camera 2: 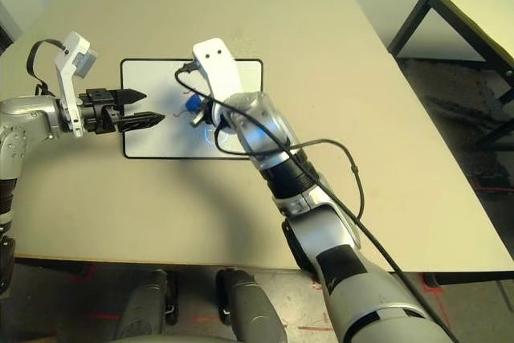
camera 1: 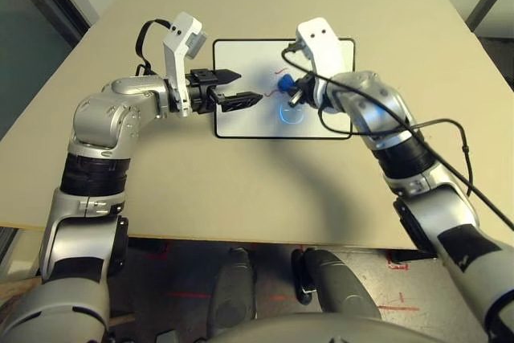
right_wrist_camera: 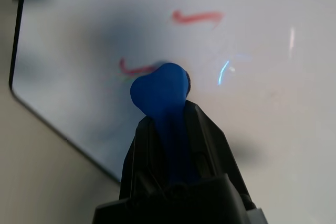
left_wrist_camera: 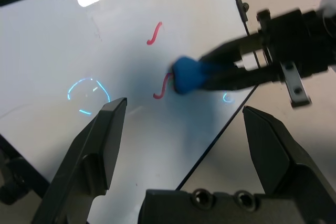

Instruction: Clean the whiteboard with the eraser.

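Where the table (camera 1: 177, 198) stretches out before the robot, the whiteboard (camera 1: 241, 128) is laid flat, well in from the table's near edge. Over the board's left edge the left gripper (camera 1: 250, 86) is held, fingers spread wide, nothing gripped. Over the board, somewhat right of its middle, the right gripper (camera 1: 297, 91) is positioned, fingers closed on the eraser (right_wrist_camera: 166, 98); the eraser's rounded end is left protruding past the fingertips. Contact between eraser and board cannot be told.

Progress: eraser in hand and brought to the marks; wiping judged unfinished. Two red squiggles are left, one (left_wrist_camera: 164, 85) right beside the eraser's end, the other (left_wrist_camera: 155, 33) nearer the board's far edge. Whether anything has been rubbed off cannot be told. Passes over both marks are still called for, with the grip kept firm. The faint blue smiley (left_wrist_camera: 88, 97) is also seen; whether it is meant to be wiped is unclear.

By view: in the left wrist view the smiley's broken outline can be made out, and a tiny blue ring (left_wrist_camera: 228, 98) is seen by the frame. In the right wrist view, a dark strip (right_wrist_camera: 188, 83) is revealed along the eraser's side.
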Tool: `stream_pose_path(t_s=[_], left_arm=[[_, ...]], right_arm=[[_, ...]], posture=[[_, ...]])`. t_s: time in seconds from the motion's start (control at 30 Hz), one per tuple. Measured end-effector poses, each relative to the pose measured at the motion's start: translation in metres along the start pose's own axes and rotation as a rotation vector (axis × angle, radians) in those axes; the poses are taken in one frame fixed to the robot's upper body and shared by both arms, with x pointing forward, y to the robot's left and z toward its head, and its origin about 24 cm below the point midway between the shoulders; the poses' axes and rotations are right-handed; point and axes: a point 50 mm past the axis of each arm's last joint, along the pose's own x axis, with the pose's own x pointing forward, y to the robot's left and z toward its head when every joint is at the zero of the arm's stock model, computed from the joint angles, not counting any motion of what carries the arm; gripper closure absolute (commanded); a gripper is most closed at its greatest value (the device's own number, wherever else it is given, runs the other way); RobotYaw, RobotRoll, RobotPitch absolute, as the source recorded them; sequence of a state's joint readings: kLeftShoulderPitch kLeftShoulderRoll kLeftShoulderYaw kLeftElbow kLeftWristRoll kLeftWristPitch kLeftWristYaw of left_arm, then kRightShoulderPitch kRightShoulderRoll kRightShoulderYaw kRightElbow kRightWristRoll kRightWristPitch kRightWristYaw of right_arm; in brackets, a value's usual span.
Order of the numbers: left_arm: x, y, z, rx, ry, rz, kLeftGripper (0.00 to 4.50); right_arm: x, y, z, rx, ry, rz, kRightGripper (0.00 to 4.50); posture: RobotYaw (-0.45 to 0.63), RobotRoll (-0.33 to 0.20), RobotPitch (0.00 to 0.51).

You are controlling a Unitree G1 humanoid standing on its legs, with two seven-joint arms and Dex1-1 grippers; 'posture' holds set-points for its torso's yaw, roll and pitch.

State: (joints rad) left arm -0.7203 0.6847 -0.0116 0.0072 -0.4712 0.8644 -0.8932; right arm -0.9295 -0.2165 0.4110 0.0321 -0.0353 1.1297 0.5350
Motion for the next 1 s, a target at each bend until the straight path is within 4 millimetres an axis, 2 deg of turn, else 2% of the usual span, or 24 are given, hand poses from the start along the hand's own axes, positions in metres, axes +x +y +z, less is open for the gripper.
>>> stream_pose_path(t_s=[0.27,0.5,0.7,1.0], left_arm=[[-0.001,0.000,0.000,0.000,0.002,-0.003,0.00],[-0.001,0.000,-0.001,-0.005,0.008,-0.006,0.00],[-0.001,0.000,-0.001,-0.009,0.013,-0.006,0.00],[0.000,-0.002,-0.001,-0.013,0.023,-0.011,0.00]], right_arm=[[-0.002,0.000,-0.002,0.005,0.020,0.010,3.86],[-0.010,-0.020,0.024,-0.027,-0.025,-0.055,3.86],[-0.014,-0.034,0.033,-0.034,-0.040,-0.094,3.87],[-0.010,-0.030,0.035,-0.063,-0.029,-0.074,3.88]], posture=[[-0.04,0.000,0.133],[-0.04,0.000,0.129],[-0.04,0.000,0.126],[-0.04,0.000,0.128]])
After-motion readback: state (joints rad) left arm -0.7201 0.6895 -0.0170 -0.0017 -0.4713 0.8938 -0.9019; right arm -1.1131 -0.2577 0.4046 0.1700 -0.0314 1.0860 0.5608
